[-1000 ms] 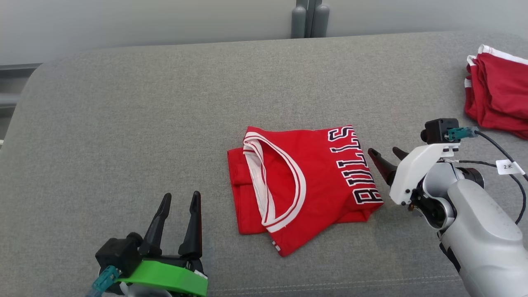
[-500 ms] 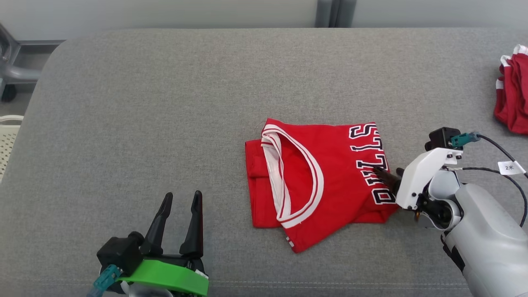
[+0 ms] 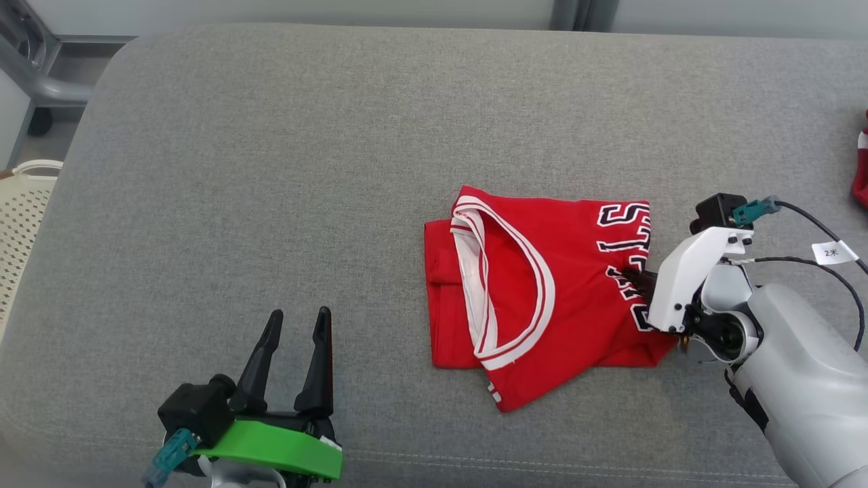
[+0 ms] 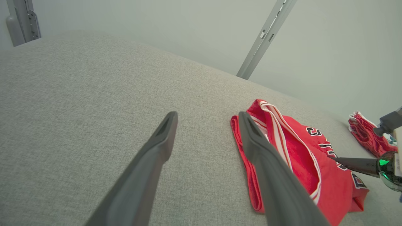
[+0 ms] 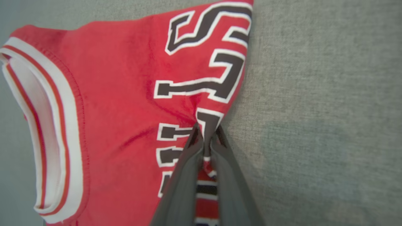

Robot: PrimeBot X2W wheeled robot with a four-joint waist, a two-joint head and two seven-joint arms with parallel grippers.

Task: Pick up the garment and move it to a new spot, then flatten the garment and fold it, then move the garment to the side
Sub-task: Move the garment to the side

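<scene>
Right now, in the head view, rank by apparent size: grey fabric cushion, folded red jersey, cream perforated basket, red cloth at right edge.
1. grey fabric cushion
2. folded red jersey
3. cream perforated basket, cropped by frame
4. red cloth at right edge, also cropped

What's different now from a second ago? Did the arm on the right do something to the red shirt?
The right gripper moved from beside the folded red basketball jersey onto its lettered edge and closed on the cloth. The left gripper stayed open and idle; the jersey still lies folded on the grey fabric cushion. The camera also turned.
</scene>
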